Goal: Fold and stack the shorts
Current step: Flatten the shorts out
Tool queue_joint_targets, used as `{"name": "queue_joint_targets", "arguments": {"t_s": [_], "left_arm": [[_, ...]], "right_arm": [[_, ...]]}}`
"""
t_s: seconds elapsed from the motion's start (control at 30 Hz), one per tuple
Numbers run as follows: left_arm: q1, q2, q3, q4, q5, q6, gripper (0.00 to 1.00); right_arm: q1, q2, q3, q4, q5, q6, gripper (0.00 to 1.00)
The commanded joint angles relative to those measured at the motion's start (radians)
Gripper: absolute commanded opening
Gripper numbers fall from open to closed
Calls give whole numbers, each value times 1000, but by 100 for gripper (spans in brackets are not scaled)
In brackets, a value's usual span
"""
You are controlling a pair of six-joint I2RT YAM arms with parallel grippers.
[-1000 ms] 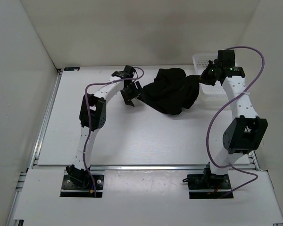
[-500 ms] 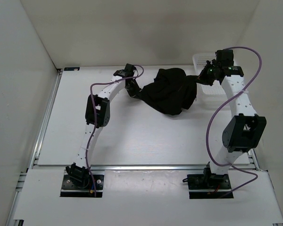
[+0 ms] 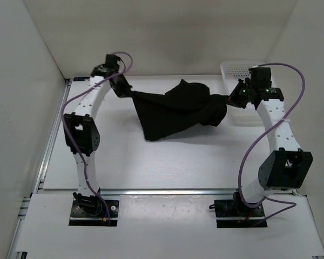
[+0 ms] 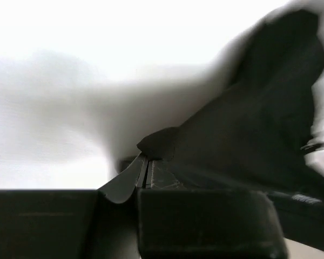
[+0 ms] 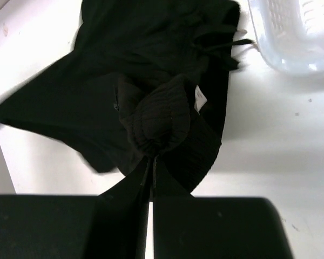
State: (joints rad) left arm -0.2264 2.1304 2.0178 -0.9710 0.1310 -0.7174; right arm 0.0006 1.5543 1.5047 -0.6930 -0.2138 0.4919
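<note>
The black shorts (image 3: 175, 110) hang stretched between my two grippers at the back of the table, sagging toward the middle. At the back left, my left gripper (image 3: 124, 91) is shut on one corner of the shorts (image 4: 243, 135); its jaws pinch a fold of cloth. On the right, my right gripper (image 3: 232, 99) is shut on the ribbed waistband of the shorts (image 5: 156, 116), where a small pale label (image 5: 198, 100) shows beside the fold.
A white mesh basket (image 3: 233, 73) stands at the back right, just behind my right gripper; its corner (image 5: 291, 38) shows in the right wrist view. White walls close in the table on the left, back and right.
My left gripper shut on the shorts' left edge, then pulled it left and back, spreading the bunched cloth wide. The right gripper kept its hold and barely moved.
</note>
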Motion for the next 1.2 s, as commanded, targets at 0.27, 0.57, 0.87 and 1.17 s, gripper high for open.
{"name": "queue_joint_targets", "arguments": {"t_s": [0.27, 0.57, 0.87, 1.17], "left_arm": [[183, 318, 602, -324, 85, 179, 64], [174, -119, -46, -149, -83, 219, 85], [130, -362, -600, 34, -50, 184, 90], [70, -184, -547, 69, -41, 153, 92]], "right_arm": [[258, -183, -256, -30, 226, -4, 25], [251, -332, -445, -82, 370, 65, 73], [242, -454, -641, 16, 46, 146, 44], [364, -346, -770, 182, -96, 212, 96]]}}
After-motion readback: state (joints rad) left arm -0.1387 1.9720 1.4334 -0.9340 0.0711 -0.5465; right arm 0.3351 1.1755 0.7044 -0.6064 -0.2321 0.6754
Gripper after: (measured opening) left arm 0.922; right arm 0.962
